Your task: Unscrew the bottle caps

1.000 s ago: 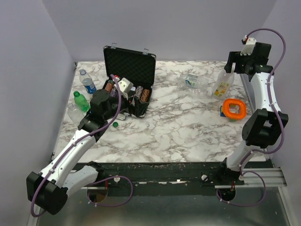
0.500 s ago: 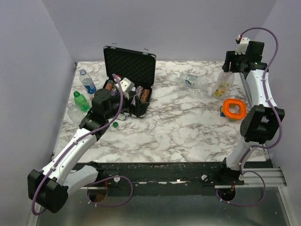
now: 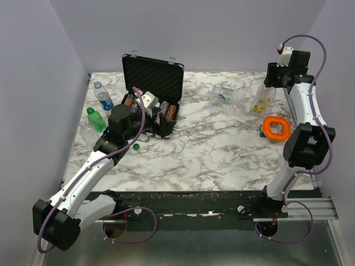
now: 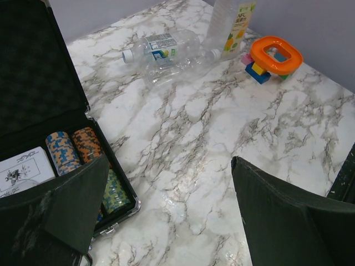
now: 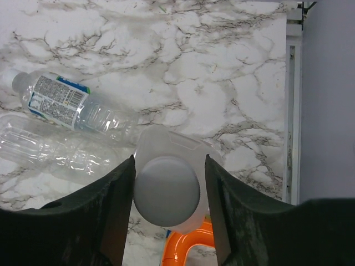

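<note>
At the far right corner of the white marble-patterned worktop (image 3: 211,155), the right pincer (image 5: 169,166) is tilted over a tall, upright clear plastic bottle with a yellow-and-green label (image 3: 262,101). Its two dark fingers (image 5: 116,210) stand on either side of the bottle's pale grey round screw cap (image 5: 166,191), one touching the rim and the other a sliver away (whether the cap is truly gripped cannot be told). Just beside that bottle, two clear plastic bottles lie on their sides, one with a blue-and-white label (image 5: 69,105) and one bare (image 5: 50,144). An orange plastic ring (image 3: 276,127) sits near the upright bottle. On the left side, the left pincer (image 4: 169,172) is spread wide and holds nothing, hovering by an open black chip case (image 3: 152,75) with striped poker chips (image 4: 72,149). At the left edge stand a green plastic bottle (image 3: 95,119) and a clear blue-labelled bottle (image 3: 103,98); a small loose green cap (image 3: 136,147) lies on the marble.
</note>
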You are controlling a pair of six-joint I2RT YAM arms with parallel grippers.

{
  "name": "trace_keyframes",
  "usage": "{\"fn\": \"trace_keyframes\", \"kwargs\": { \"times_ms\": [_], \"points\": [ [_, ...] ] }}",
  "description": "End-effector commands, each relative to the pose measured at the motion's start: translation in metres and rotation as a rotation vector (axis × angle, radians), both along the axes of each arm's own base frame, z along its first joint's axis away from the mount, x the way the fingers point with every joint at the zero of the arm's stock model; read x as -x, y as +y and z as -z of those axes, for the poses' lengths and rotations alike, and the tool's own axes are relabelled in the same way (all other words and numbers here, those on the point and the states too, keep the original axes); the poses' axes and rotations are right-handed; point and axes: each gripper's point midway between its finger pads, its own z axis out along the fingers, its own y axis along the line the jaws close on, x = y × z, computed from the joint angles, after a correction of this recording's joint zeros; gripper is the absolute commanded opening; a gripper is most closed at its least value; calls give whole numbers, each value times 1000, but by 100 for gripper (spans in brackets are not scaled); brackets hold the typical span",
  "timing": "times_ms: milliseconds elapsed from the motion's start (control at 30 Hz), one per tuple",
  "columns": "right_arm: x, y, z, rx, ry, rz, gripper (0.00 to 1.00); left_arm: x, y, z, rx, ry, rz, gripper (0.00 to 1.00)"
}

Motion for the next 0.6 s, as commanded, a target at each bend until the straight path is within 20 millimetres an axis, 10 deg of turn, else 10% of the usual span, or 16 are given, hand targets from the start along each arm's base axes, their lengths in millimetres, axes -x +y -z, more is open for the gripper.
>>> {"fn": "trace_keyframes", "kwargs": {
  "times_ms": [0,200,567],
  "points": [
    [12,-4,3,21,30,15,53,0,-2,-12,8,-37,13,99],
    [19,-5,-15,44,-9,10,22,0,-2,-11,7,-35,16,99],
    [82,4,-80,116,-182,5,13,10,-13,-13,40,-41,101,99]
  ]
}}
